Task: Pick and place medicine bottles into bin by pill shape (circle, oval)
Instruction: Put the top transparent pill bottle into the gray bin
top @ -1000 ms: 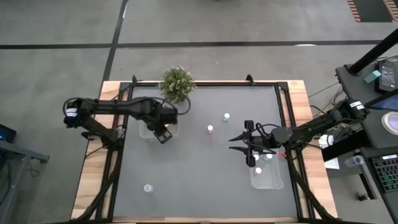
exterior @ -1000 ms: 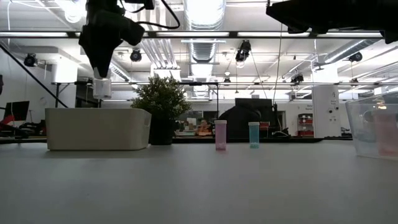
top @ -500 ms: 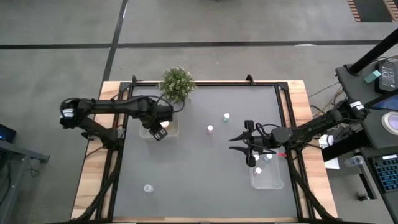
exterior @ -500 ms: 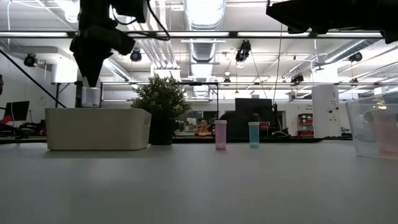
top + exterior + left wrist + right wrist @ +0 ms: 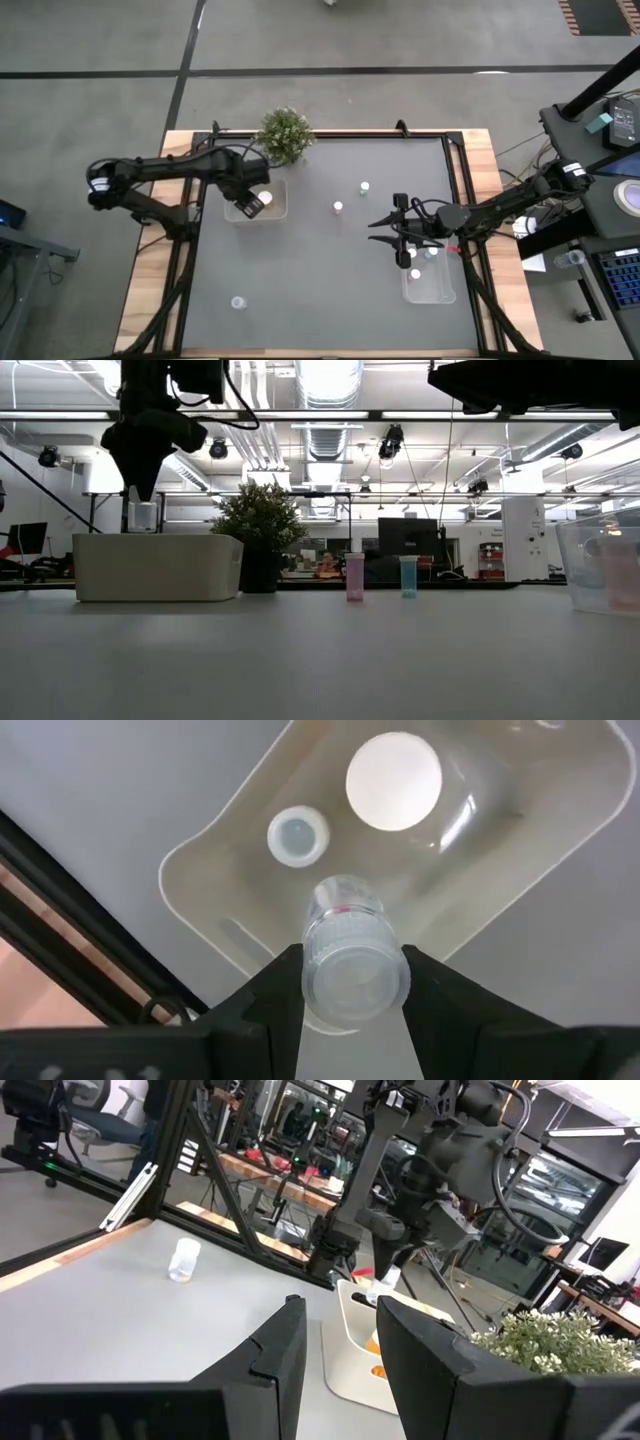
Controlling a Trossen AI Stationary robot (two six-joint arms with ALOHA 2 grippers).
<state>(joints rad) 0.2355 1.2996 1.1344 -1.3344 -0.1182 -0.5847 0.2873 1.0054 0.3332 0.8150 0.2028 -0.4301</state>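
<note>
— High view first: how about the left claw (image 5: 250, 200)?
— Clamped on a clear bottle (image 5: 254, 204), over the left bin (image 5: 283, 200). Right claw (image 5: 385, 231) idle at the far end of the right bin (image 5: 445, 292), seemingly three bottles inside.
— Low view?
— Clear bottle hanging just above the left bin's rim, not yet dropped. Pink bottle (image 5: 355, 577) and green bottle (image 5: 408, 576) standing mid-table, unsorted.
— Left wrist view?
— Fingers (image 5: 270, 995) pinching the clear bottle's sides; two more lying in the bin beneath.
— Right wrist view?
— Fingers parted, nothing between. Lone bottle (image 5: 183, 1260) at the near-left corner.
— Progress?
— Probably past halfway: this drop, then three more.
</note>
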